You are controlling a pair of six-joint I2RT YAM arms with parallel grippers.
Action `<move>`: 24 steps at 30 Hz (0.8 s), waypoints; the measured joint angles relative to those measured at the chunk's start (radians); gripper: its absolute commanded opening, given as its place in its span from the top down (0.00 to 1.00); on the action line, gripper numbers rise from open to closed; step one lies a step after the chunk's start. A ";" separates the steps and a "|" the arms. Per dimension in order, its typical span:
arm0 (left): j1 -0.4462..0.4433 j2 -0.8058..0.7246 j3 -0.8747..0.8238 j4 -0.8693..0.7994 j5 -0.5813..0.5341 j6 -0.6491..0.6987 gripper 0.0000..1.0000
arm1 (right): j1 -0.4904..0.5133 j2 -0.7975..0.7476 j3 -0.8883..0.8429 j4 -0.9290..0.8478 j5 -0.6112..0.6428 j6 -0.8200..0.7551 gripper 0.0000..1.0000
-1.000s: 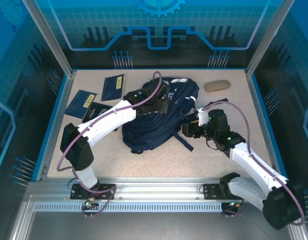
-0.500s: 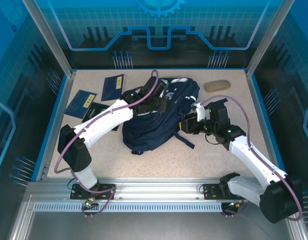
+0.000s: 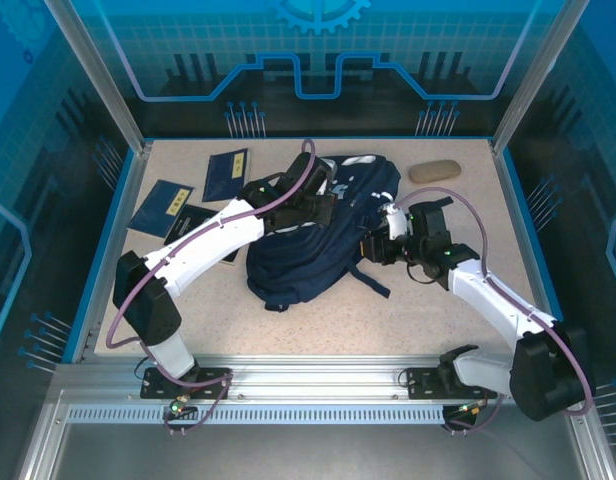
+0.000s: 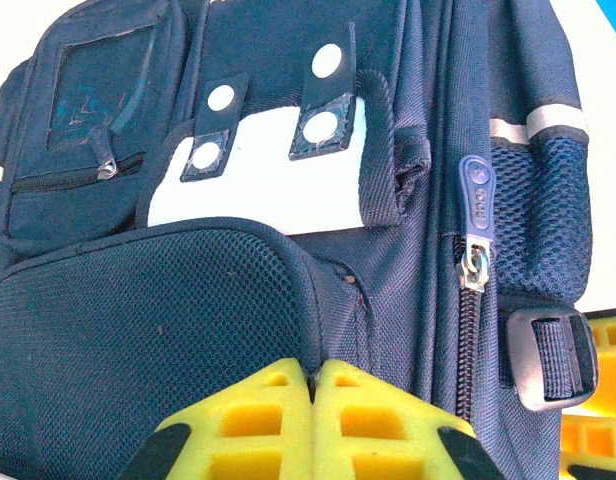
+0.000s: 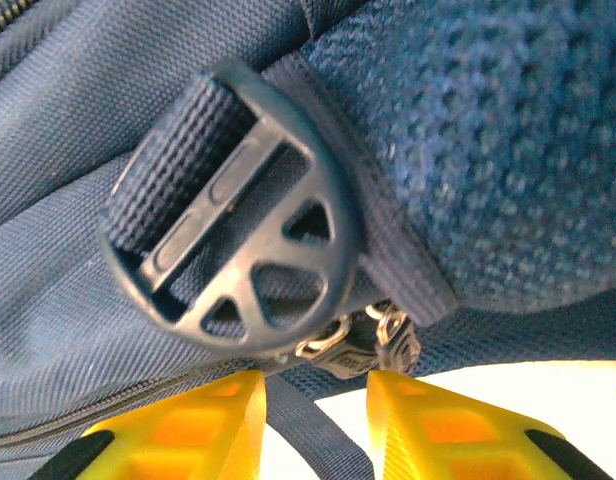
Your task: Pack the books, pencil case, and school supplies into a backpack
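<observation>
Right gripper [image 5: 318, 400] sits closer on backpack [image 3: 308, 250] than second ago, jaws narrowing, still apart astride zipper pull [image 5: 363, 340]. Left gripper [image 4: 313, 380] jaws together against fabric. Unzipping likely next; packing not begun.

navy books [image 3: 226, 172]: two
black book [image 3: 191, 218]: one
pencil case [image 3: 434, 171]: one
backpack [image 3: 308, 258]: one
arms [image 3: 213, 235]: two
dark tabs [image 4: 326, 100]: two
white studs [image 4: 221, 98] on them: four
blue zipper pulls [image 4: 477, 195]: two
strap buckle [image 5: 233, 205]: one
</observation>
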 measured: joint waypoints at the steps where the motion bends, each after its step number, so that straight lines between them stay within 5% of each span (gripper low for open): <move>1: 0.000 0.000 0.000 0.000 0.003 0.003 1.00 | 0.000 0.009 0.000 0.010 0.000 -0.007 0.65; 8: 0.006 -0.021 -0.018 0.004 0.027 0.032 1.00 | -0.004 0.049 0.000 0.050 -0.045 -0.060 0.67; 24: 0.007 -0.030 -0.029 0.010 0.045 0.058 1.00 | -0.005 0.049 0.000 0.084 -0.097 -0.115 0.92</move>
